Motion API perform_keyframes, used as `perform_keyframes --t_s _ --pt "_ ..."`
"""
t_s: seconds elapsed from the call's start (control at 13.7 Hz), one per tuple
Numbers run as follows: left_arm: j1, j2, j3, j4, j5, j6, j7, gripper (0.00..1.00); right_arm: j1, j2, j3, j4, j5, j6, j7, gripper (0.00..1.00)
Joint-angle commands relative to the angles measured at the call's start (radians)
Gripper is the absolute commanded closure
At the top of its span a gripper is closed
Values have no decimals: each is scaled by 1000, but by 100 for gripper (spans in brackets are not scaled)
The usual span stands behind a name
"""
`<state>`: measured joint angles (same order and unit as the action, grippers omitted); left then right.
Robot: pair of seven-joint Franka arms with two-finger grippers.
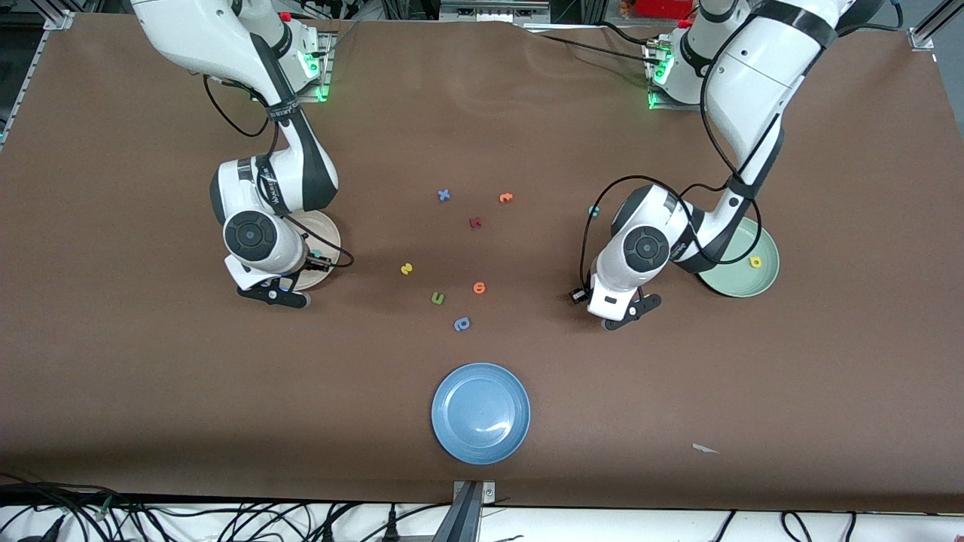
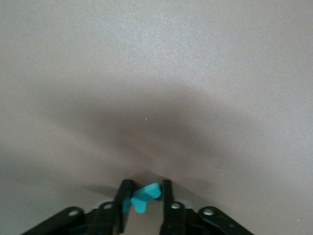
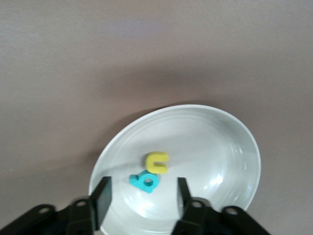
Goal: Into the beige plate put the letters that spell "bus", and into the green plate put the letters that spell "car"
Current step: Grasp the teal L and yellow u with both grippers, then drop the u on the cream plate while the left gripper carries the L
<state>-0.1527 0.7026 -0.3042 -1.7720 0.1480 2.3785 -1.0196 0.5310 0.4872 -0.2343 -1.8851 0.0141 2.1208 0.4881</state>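
One blue plate is lying nearest the camera, taking no part in the task; the left gripper is sitting low at the tabletop, its fingers closing on a teal letter, though whether "c" or "r" is not showing. The right gripper is hanging over the beige plate, jaws standing apart and gripping nothing; the teal "b" and yellow "u" are lying in that plate below it. The yellow "s" is waiting on the table, and the right arm is judged the closer to it. The green plate, carrying the yellow "a", is lying just toward the left arm's end of the table from the left gripper; the coming carry is judged to be running that way. Farthest, a loose blue "x" is resting on the table.
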Motion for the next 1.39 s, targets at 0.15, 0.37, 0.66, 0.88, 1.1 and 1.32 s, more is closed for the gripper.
perform_keyframes --t_s 0.15,0.37,0.66,0.88,1.1,1.32 --pt "-10 20 11 13 36 -2 -28 91 33 17 62 82 168 10 59 0" --pt "5 2 8 17 38 -13 -20 94 90 68 64 136 184 51 218 2" --pt "65 -70 -3 62 22 -201 89 95 148 126 64 133 184 171 405 40" --pt "152 -162 -13 59 -86 -385 321 95 179 163 64 132 184 228 535 41" --pt "261 -233 -12 42 -104 -579 574 95 181 175 64 124 184 249 541 42" --pt "378 -239 -12 -7 -87 -617 748 95 196 188 64 123 185 258 546 47"
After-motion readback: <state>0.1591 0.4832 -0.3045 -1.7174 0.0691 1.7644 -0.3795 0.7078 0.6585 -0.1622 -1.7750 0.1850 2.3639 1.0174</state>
